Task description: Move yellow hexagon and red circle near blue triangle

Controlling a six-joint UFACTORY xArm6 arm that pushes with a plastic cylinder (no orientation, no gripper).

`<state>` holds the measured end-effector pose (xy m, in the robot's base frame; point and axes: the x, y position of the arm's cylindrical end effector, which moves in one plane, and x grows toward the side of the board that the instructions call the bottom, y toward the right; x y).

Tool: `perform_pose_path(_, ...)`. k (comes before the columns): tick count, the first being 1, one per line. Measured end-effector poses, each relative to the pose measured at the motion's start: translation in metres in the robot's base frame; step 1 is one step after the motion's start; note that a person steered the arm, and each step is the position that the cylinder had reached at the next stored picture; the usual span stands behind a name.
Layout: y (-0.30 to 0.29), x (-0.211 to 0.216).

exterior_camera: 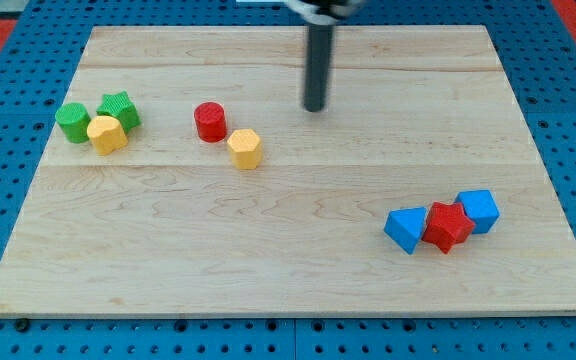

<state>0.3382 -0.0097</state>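
Top edge: rod cut off | my tip (314, 107) right of red circle (209, 121)

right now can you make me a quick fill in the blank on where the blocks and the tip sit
1. The red circle touches a ____ hexagon.
2. My tip is on the view's ____ side of the red circle.
3. The red block at the view's right sits between two ____ blocks.
4. At the view's left, two ____ blocks touch a yellow block.

Missing words: yellow; right; blue; green

hexagon (245, 148) just right of circle (209, 121)
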Motion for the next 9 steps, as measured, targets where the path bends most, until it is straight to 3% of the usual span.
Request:
perform_pose_path(1,-0.101,-0.021)
perform_pose_path(2,-0.123,0.014)
perform_pose_path(7,-0.05,0.085)
perform_pose_path(8,0.001,0.099)
perform_pose_path(9,0.007,0.116)
